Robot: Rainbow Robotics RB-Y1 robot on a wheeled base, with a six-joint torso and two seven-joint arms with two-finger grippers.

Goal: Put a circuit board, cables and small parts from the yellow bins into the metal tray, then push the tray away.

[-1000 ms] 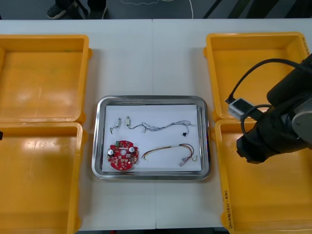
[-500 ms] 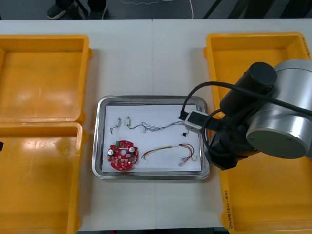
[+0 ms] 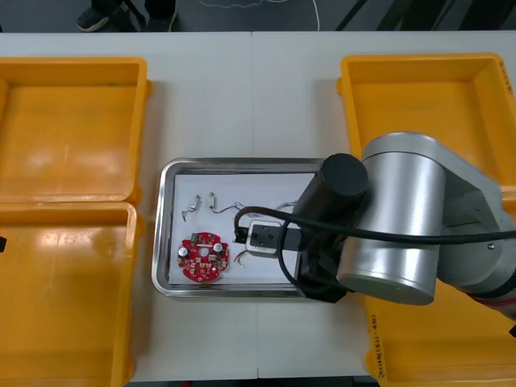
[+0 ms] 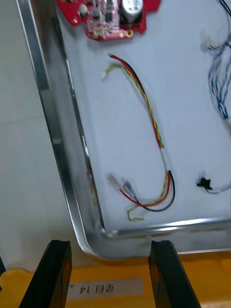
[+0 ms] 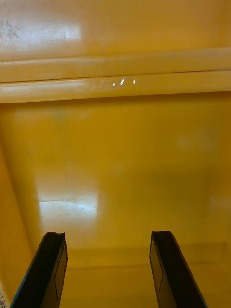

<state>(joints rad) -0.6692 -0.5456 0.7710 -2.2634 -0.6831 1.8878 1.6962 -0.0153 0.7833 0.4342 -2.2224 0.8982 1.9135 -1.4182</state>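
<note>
The metal tray (image 3: 164, 242), white inside, lies between the yellow bins. It holds a round red circuit board (image 3: 204, 257) and two small metal parts (image 3: 201, 202). My right arm (image 3: 387, 226) hangs over the tray's right half and hides most of the cables. In the right wrist view my right gripper (image 4: 111, 274) is open and holds nothing, just outside the tray's corner rim (image 4: 91, 248). Beyond it lie the red and yellow cable (image 4: 149, 115), the blue and white cable (image 4: 219, 91), a black connector (image 4: 204, 183) and the circuit board (image 4: 106, 17). My left gripper (image 5: 108, 269) is open over a bin floor (image 5: 115, 159).
Two yellow bins (image 3: 68, 129) stand at the table's left and two (image 3: 419, 105) at its right, all showing bare floors. White table (image 3: 242, 89) stretches beyond the tray's far edge. A labelled bin rim (image 4: 96, 288) sits right under my right fingers.
My right arm has swung left from over the right-hand bins to above the tray's right half, covering the cables in the front view. The tray's contents have not moved.
</note>
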